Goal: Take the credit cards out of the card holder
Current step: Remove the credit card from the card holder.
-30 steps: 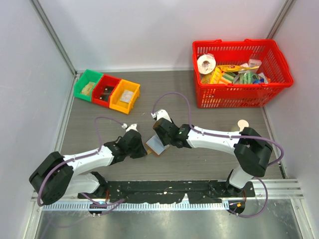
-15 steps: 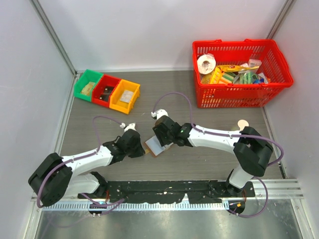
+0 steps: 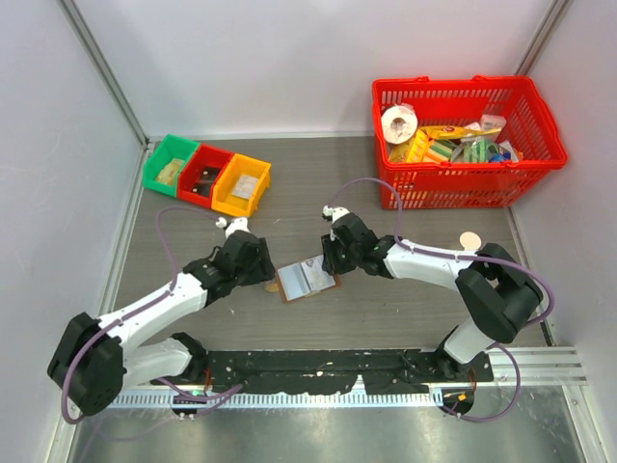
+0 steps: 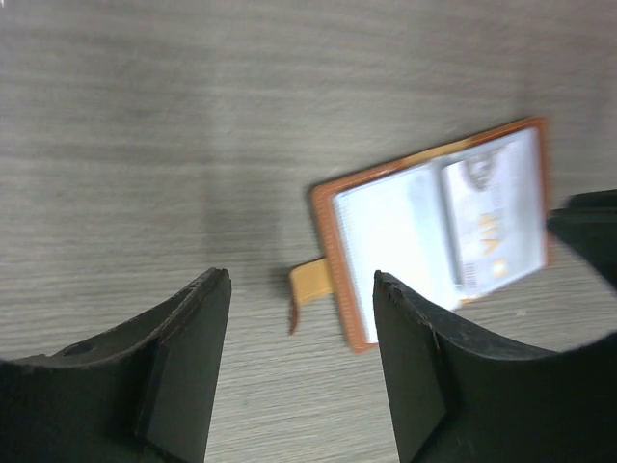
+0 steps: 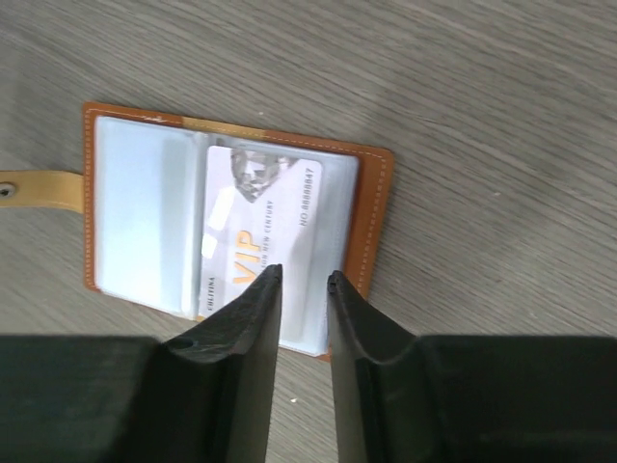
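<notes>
Brown card holder (image 3: 306, 280) now lies open on the counter (image 3: 405, 318). The left pincer (image 4: 299, 280) has released it, and the right pincer (image 5: 303, 275), narrowing and seemingly empty, hovers over a credit card (image 5: 260, 222), ready for extraction.

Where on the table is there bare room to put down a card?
Bare table lies between the bins and the basket, behind the holder. A smaller patch lies in front of the holder, between the two arms. Crowded: at the holder itself, with the left end effector beside it and the right end effector over it.

"VIP" on credit card (image 5: 255, 217), orange letters
</notes>
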`<action>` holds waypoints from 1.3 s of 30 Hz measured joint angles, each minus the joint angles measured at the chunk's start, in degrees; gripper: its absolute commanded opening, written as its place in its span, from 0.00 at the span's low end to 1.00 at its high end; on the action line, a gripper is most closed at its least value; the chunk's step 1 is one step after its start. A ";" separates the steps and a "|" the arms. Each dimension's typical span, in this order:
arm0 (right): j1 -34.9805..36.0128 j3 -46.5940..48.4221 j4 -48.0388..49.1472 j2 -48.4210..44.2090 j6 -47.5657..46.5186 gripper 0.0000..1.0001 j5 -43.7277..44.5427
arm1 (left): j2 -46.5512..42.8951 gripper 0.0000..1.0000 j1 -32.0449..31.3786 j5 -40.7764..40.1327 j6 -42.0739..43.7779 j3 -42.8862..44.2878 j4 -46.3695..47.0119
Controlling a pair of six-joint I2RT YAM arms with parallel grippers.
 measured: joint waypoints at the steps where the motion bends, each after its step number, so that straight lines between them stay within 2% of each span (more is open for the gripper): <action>1: -0.15 -0.13 0.33 0.00 0.07 0.26 -0.31 | -0.79 0.64 0.00 -0.02 0.13 0.92 -0.33; 5: -1.70 -1.73 4.26 0.00 1.38 0.21 -4.37 | -4.44 0.65 -0.09 1.60 0.00 5.22 -0.59; 9: -4.04 -2.71 7.63 0.02 2.21 0.19 -7.10 | -4.76 0.64 -0.24 5.99 -2.34 6.60 3.67; 18: -5.81 -6.14 13.33 2.01 4.02 0.16 -11.47 | 5.77 0.53 -1.31 15.45 -9.62 4.07 17.29; 26: -6.34 -8.07 18.21 3.78 5.81 0.15 -14.01 | 12.44 0.49 -1.68 16.94 -13.60 0.87 25.16; 39: -6.67 -9.92 22.05 3.91 7.67 0.15 -14.62 | 18.21 0.49 -1.73 15.63 -17.77 -2.38 31.19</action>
